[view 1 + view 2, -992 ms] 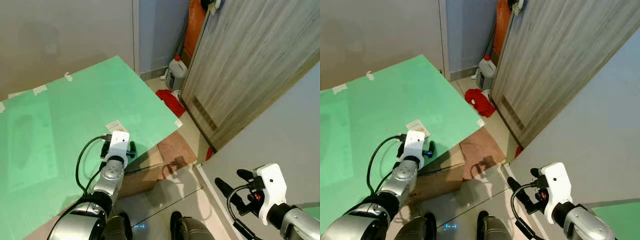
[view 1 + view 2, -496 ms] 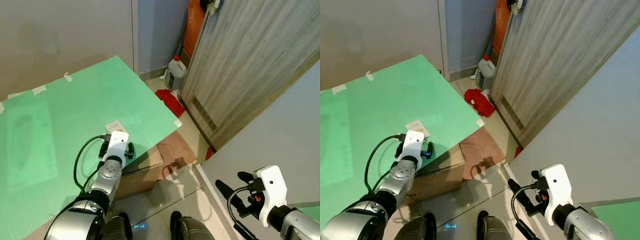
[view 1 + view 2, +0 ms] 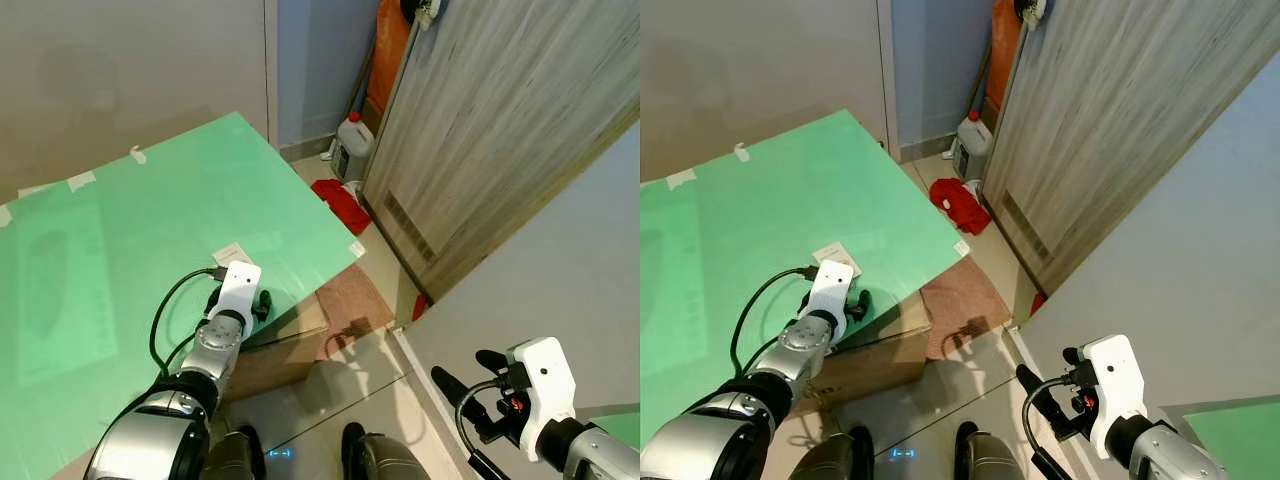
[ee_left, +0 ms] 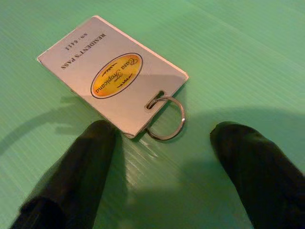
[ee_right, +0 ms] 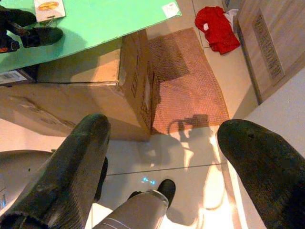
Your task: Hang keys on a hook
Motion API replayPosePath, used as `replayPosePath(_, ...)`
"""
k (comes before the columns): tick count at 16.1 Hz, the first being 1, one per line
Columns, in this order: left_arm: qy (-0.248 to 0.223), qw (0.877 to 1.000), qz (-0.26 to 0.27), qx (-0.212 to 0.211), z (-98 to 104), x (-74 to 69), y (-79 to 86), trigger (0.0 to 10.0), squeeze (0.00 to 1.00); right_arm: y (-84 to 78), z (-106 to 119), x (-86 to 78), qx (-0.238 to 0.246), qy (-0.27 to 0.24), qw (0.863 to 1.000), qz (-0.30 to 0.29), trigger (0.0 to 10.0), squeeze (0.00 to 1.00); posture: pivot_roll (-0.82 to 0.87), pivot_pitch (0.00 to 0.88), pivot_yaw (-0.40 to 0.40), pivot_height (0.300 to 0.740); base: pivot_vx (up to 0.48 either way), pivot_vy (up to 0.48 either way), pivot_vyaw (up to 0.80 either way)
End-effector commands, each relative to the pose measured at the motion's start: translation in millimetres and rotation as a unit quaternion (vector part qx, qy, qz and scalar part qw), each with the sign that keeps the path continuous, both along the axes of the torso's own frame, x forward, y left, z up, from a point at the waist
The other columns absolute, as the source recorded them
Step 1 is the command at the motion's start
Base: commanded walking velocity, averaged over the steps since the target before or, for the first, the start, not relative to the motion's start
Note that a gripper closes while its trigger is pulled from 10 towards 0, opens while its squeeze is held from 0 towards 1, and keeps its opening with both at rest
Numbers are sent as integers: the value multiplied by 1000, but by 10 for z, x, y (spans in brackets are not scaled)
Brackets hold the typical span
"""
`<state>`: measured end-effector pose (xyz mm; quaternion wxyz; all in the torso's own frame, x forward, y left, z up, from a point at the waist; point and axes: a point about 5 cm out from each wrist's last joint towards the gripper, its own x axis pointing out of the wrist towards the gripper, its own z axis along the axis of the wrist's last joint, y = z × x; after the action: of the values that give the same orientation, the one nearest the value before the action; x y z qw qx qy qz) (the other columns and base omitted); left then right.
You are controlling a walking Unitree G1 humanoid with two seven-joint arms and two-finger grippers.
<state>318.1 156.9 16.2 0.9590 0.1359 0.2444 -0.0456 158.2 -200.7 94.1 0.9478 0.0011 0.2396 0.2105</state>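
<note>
While the left arm has crept slightly forward over the last second, left gripper (image 3: 262, 303) now sits near the right edge of the green surface (image 3: 120, 230), just short of the pass card (image 3: 231, 254). Right gripper (image 3: 480, 385) hangs low and idle over the floor.

Left wrist view: pass card (image 4: 112, 74) with its key ring (image 4: 167, 119) lies flat on the surface. Jaws wide apart, holding nothing, ring between the fingertips (image 4: 97, 138). Looks lined up for the pinch.

Right wrist view: right jaws spread wide, empty, above a cardboard box (image 5: 90, 90) and brown mat (image 5: 186, 81). No hook identified yet.
</note>
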Motion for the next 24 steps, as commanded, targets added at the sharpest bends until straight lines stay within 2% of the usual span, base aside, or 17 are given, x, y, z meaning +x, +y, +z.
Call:
replayPosePath(1,58,998,3,0,-204,-172,10,0,0,-34,4,-33,-2,6,1000,-7,10000,0,-275,249,-79,740,0,0,0)
replayPosePath(8,55,998,6,-17,-293,-283,-10,0,0,2,-40,14,2,9,1000,-3,10000,0,-254,251,-83,740,0,0,0)
replayPosePath(11,31,999,-14,-15,-273,-283,-97,0,0,10,-65,37,3,8,1000,-3,10000,0,-239,241,-78,740,0,0,0)
replayPosePath(13,-3,1000,-23,-20,-215,-259,-144,0,0,25,-76,66,7,5,1000,-3,10000,0,-225,235,-73,740,0,0,0)
replayPosePath(15,-35,999,-19,-4,-105,-166,-92,0,0,47,-82,92,9,3,1000,-2,10000,0,-218,230,-72,740,0,0,0)
replayPosePath(16,-50,999,-13,8,-35,-105,-41,3686,0,62,-89,104,11,2,1000,0,10000,0,-216,226,-70,740,0,0,0)
replayPosePath(17,-67,998,-7,19,69,-13,29,10000,0,78,-104,109,13,2,1000,1,10000,0,-214,218,-63,740,0,0,0)
replayPosePath(21,-100,994,13,34,283,153,179,10000,0,78,-134,88,14,4,1000,-1,10000,0,-215,204,-47,740,0,0,0)
replayPosePath(24,-110,993,15,38,404,248,232,10000,0,62,-140,35,13,6,1000,-6,10000,0,-232,203,-34,740,0,0,0)
